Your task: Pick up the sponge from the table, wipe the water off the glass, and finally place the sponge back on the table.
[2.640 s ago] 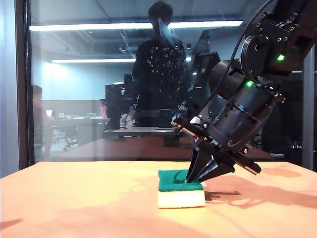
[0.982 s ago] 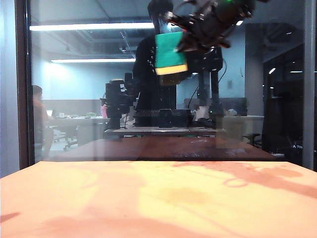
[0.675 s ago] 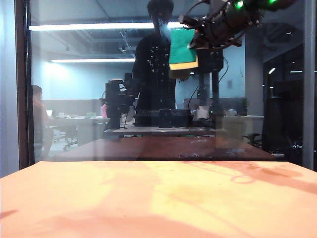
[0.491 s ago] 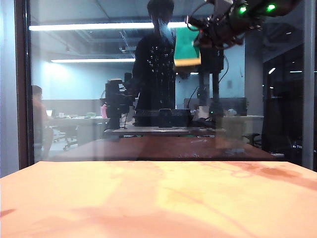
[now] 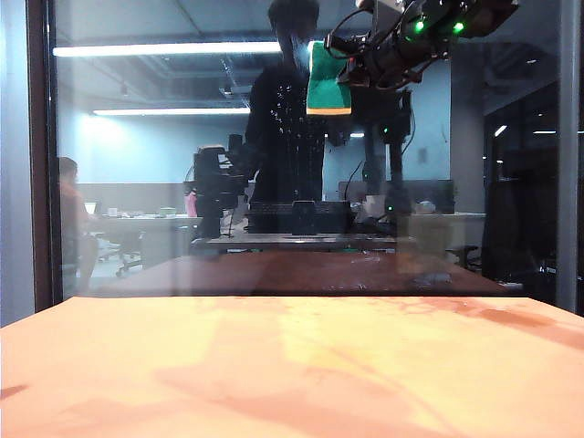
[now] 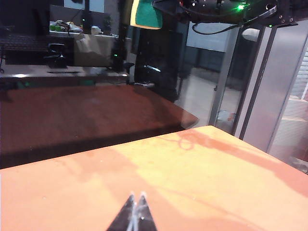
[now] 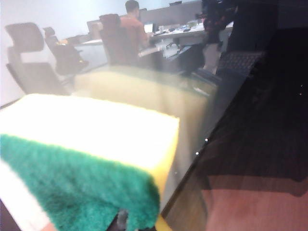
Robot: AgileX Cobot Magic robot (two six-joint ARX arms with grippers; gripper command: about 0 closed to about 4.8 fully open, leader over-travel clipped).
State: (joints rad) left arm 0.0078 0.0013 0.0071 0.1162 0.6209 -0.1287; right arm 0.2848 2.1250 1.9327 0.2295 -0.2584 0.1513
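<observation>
While the left hand (image 6: 135,211) sits closed low over the surface (image 5: 292,365), the right hand (image 5: 351,57) grips the sponge (image 5: 328,80) high against the glass (image 5: 182,182).

Open tabletop below, glass wall ahead

The right gripper (image 5: 351,66), clamped on the sponge (image 5: 328,80), hangs high up against the glass (image 5: 164,182), which blocks any travel past the sponge's cream face; only sideways or downward paths along the pane are free. Far beneath it the table (image 5: 292,374) lies bare, with nothing between. The left gripper (image 6: 135,215), fingertips together, sits low over the table, well apart from the right one, with open surface ahead up to the glass.
</observation>
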